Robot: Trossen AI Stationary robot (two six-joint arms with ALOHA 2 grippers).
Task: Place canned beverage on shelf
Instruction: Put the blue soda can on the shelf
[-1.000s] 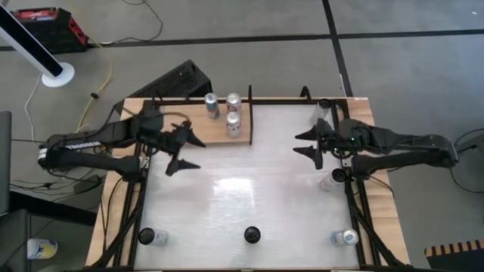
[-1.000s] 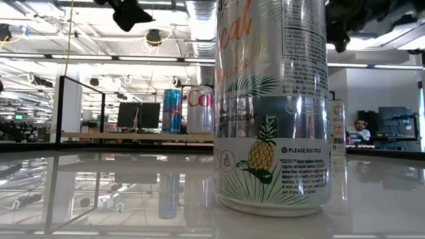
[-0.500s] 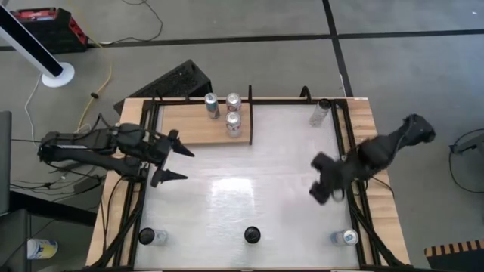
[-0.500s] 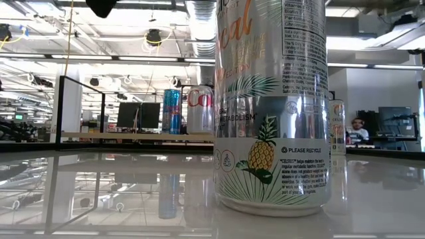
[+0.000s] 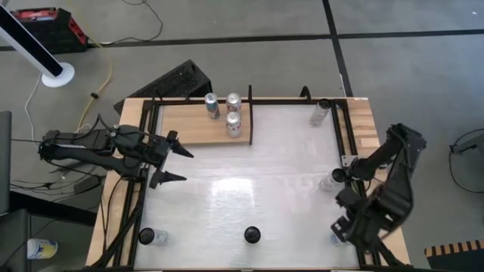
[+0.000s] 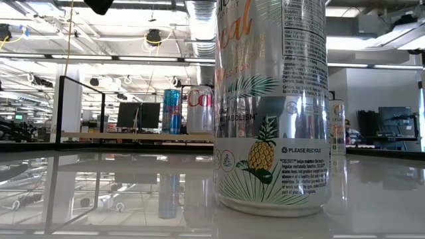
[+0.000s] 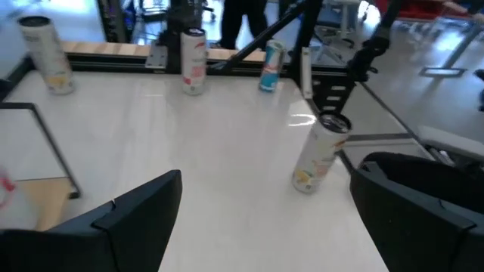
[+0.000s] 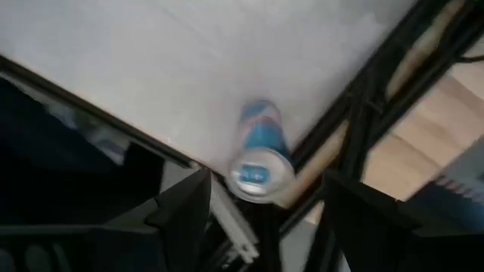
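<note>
The shelf (image 5: 185,125), a wood panel with black rails, lies at the table's far left and bears three upright cans (image 5: 233,123). A blue can (image 8: 259,147) stands upright on the white table by its near right corner. My right gripper (image 8: 265,189) hangs above that can, pointing down, open; its fingers are well above the can's top, not touching it. In the high view the right arm (image 5: 374,208) hides this can. My left gripper (image 5: 170,157) hovers open near the table's left edge, in front of the shelf.
More cans stand on the table: near left (image 5: 146,236), near middle (image 5: 252,235), which fills the low view (image 6: 272,106), right side (image 5: 330,181) and far right (image 5: 324,112). Black rails (image 5: 355,204) run along the table's sides. The white middle (image 5: 242,181) is bare.
My right gripper has swung from the table's far right toward the near right corner and tipped from level to pointing down, ending over the blue can. My left gripper has drawn back a little toward the table's left edge. Neither has opened or shut.
</note>
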